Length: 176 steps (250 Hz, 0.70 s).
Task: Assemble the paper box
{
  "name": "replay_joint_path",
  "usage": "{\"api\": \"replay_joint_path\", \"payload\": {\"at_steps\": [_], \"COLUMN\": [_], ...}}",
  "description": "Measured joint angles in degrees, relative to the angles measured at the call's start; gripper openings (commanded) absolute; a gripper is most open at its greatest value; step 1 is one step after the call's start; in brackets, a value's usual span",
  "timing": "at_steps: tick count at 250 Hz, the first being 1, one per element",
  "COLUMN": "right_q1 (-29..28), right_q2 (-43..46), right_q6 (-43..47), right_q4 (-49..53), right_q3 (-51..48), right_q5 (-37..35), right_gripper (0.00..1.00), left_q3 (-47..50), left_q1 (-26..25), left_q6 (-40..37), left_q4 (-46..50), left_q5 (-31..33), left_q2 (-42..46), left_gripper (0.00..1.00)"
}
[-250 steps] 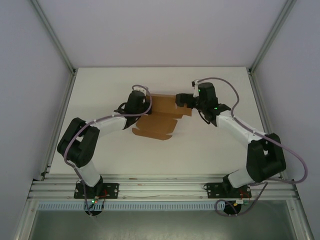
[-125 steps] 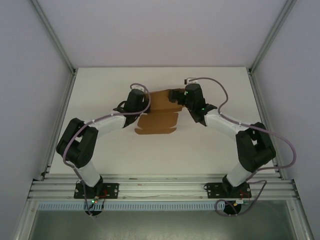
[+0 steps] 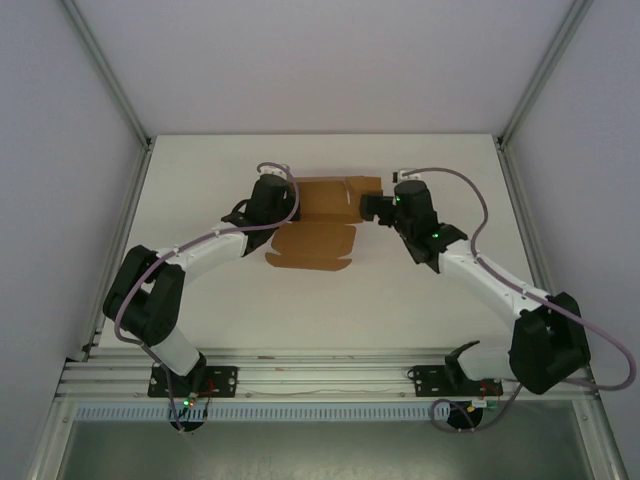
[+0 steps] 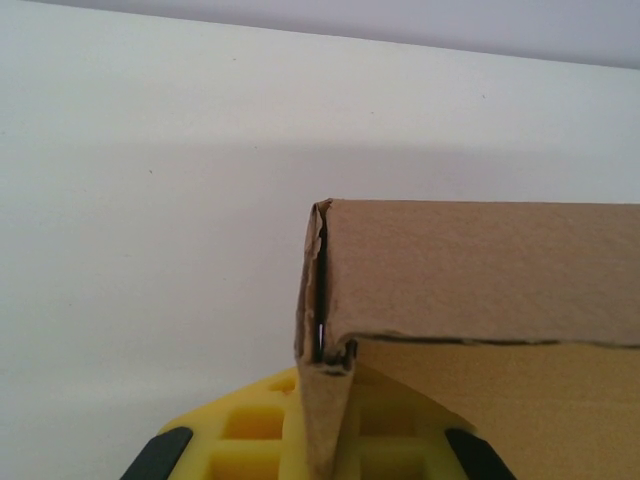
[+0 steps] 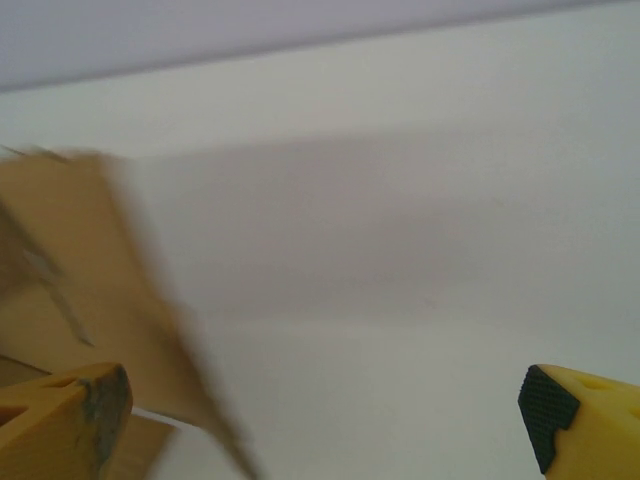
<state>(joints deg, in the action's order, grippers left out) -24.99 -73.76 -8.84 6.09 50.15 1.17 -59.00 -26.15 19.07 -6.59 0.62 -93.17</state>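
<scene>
Left wrist view: left claw (image 4: 318, 450) pinches the thin, bendy box (image 4: 480, 300) corner (grab folds); right claw (image 5: 320, 420) spread.

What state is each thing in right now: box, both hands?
Plain brown cardboard paper box: partly folded, lying on the table, one wall raised at its left end.
Left hand: shut on the box's left corner fold.
Right hand: open, fingers spread wide, beside the box's right edge, gripping nothing.

Paper box (image 5: 70, 290) blurred, apparently mid-fold
</scene>
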Motion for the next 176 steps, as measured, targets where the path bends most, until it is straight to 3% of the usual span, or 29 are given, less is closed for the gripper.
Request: {"api": "replay_joint_path", "payload": {"at_steps": [72, 176], "right_q1": [1.68, 1.68], "right_q2": [-2.45, -8.48], "right_q6": [-0.13, -0.57], "right_q4": [2.86, -5.33], "right_q3": [-2.58, 0.79], "right_q5": [7.15, 12.74], "right_gripper": [1.00, 1.00], "left_q3": [-0.07, -0.20], "left_q1": [0.00, 0.00], "left_q6": [-0.79, -1.20], "left_q4": [0.39, 0.42], "left_q5": [0.11, -0.17], "left_q2": [0.07, 0.07], "left_gripper": [0.00, 0.00]}}
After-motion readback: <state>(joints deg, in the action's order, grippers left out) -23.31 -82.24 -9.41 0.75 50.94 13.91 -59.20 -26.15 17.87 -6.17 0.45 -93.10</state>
